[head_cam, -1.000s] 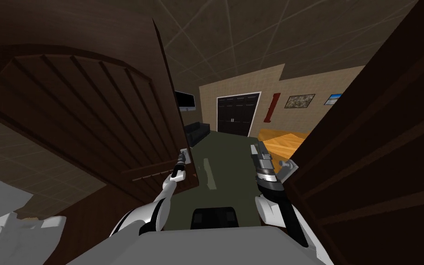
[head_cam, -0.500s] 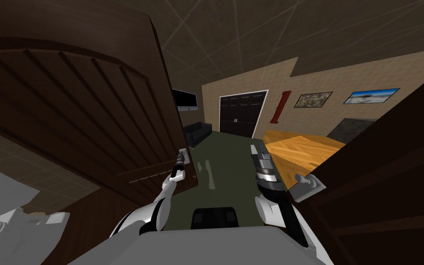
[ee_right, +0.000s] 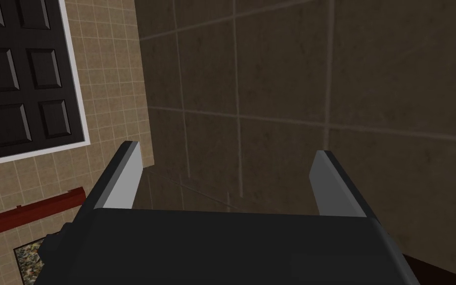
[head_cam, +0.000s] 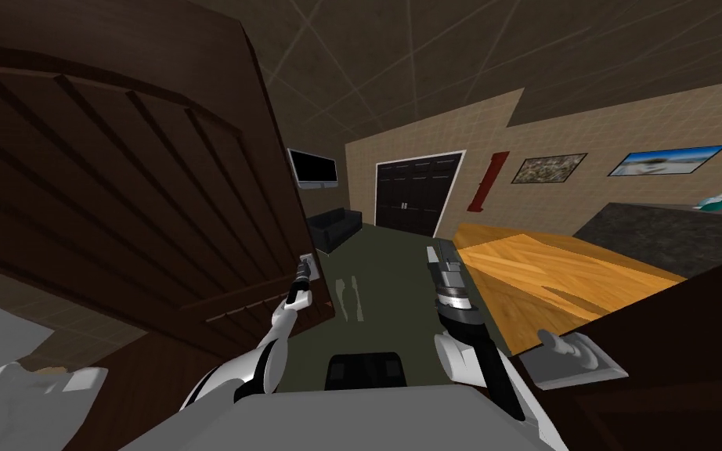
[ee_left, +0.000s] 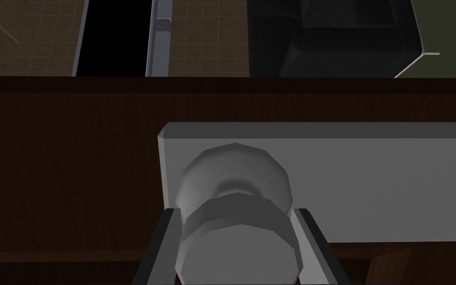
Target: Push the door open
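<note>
Door (head_cam: 117, 196) stands ajar; left gripper (ee_left: 237, 212) clamps its knob (ee_left: 237, 245), right gripper (ee_right: 228, 154) fingers apart. Beyond door: green floor (head_cam: 387, 258), dark sofa (head_cam: 334, 227).

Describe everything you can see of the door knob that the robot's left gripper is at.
The knob is plain grey and faceted and looks like dull metal. It has a wide round flange behind, a narrow neck, then a stubby drum at the front. It stands out from a light grey rectangular plate near the edge of the dark brown wooden door. The left gripper is shut on it, its fingers pressing opposite sides.
</note>
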Tool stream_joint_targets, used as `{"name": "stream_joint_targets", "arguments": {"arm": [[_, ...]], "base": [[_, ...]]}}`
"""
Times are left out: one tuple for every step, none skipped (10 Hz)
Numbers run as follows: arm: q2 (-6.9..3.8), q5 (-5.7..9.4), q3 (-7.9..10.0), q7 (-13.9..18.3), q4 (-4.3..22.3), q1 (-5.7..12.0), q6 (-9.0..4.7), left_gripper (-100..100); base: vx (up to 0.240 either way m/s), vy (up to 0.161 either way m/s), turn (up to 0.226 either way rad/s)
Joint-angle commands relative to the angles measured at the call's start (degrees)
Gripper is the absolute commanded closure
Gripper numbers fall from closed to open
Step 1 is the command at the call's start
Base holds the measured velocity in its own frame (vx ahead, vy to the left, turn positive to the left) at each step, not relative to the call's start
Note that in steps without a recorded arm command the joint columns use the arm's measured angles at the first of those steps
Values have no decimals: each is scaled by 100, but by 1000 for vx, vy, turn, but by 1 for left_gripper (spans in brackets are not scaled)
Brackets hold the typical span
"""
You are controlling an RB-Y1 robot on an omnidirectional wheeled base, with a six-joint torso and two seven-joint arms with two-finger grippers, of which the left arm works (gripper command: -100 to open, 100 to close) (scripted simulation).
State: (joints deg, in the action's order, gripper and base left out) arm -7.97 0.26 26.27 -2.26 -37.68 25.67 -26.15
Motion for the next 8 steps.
{"name": "stream_joint_targets", "arguments": {"arm": [[-77,20,62,-20,177,75,-98,100],[-117,48,155,-52,174,59,-99,100],[-142,66,216,-73,172,48,-100,100],[-166,83,273,-92,170,39,-100,100],[-166,83,273,-92,170,39,-100,100],[-207,112,371,-125,166,22,-101,100],[-223,124,408,-138,165,16,-101,100],[-242,137,452,-153,163,8,-101,100]], "base": [[132,-32,29],[163,-64,47],[194,-95,73],[196,-91,85],[141,-38,43],[175,-47,41],[207,-35,50],[190,-43,35]]}}
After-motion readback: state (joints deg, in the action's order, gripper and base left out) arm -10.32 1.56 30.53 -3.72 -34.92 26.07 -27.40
